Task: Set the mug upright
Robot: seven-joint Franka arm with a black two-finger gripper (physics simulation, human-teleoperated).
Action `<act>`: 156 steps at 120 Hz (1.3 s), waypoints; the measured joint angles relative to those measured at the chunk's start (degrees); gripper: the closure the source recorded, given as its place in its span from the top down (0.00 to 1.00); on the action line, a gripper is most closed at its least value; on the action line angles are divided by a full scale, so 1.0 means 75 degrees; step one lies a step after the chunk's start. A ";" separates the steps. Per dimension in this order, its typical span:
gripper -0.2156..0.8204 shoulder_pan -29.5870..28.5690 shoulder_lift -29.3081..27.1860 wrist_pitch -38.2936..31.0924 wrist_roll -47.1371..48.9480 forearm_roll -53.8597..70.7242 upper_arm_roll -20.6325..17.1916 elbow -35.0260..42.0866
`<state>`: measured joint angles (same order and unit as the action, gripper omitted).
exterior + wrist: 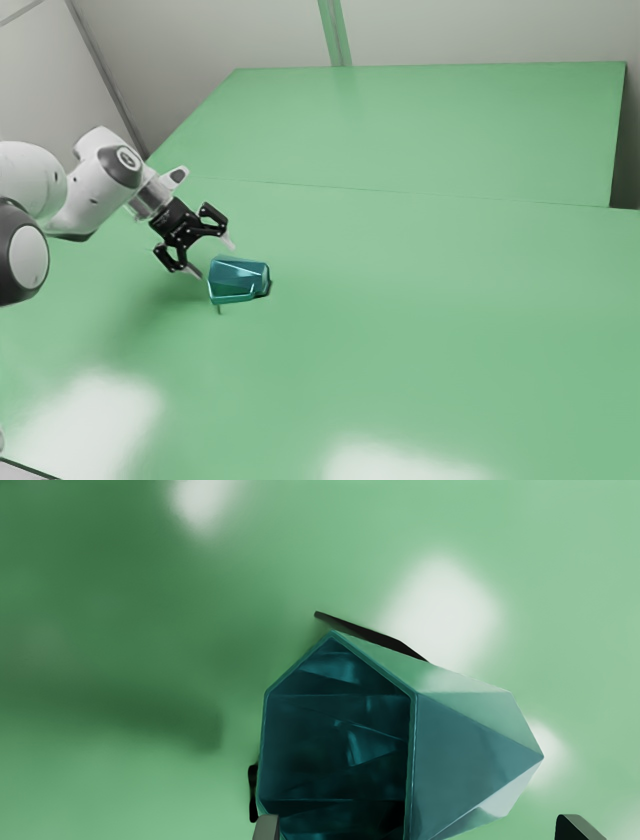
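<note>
- Your tool (213, 257) stands wide, its two fingers well parted with nothing gripped between them; it slants down toward the mug from the exterior view's upper left.
- You have a green tabletop (420, 300) across most of the exterior view, with a thin seam running over it.
- Behind it you see a pale wall (200, 35), crossed by a green strip (335, 30) near its middle.
- Your white and grey arm (95, 190) comes in at the exterior view's left edge.
- You get soft white glare (90, 425) on the tabletop, and a dim shadow (150, 320) under and beside the tool.
- The teal, faceted mug (240, 277) lies on its side on the tabletop, just beyond the fingertips. Its mouth faces the exterior view's left, and its narrower base points the other way.
- From the wrist, you look partly into the mug's dark inside; one fingertip (266, 828) is at the rim, though you cannot tell whether it touches. The other is apart from the mug, out past its base end.
- You also see a thin dark sliver (372, 634) along one flank of the mug; what it is, you cannot tell.
</note>
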<state>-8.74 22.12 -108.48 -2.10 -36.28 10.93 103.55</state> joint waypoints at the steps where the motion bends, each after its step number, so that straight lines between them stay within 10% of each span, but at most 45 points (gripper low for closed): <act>1: 0.79 0.0003 0.0010 -0.0012 0.0000 -0.0011 -0.0001 -0.0002; 49: 0.79 0.0064 0.0205 -0.0367 0.0007 -0.0720 -0.0285 0.0033; 81: 0.37 0.0076 0.0172 -0.0368 0.0028 -0.0601 -0.0307 0.0009; 156: 0.06 0.0099 0.0115 -0.0448 0.0131 -0.0549 -0.0903 -0.0433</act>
<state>-8.00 22.98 -111.84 -1.12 -40.40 4.16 100.30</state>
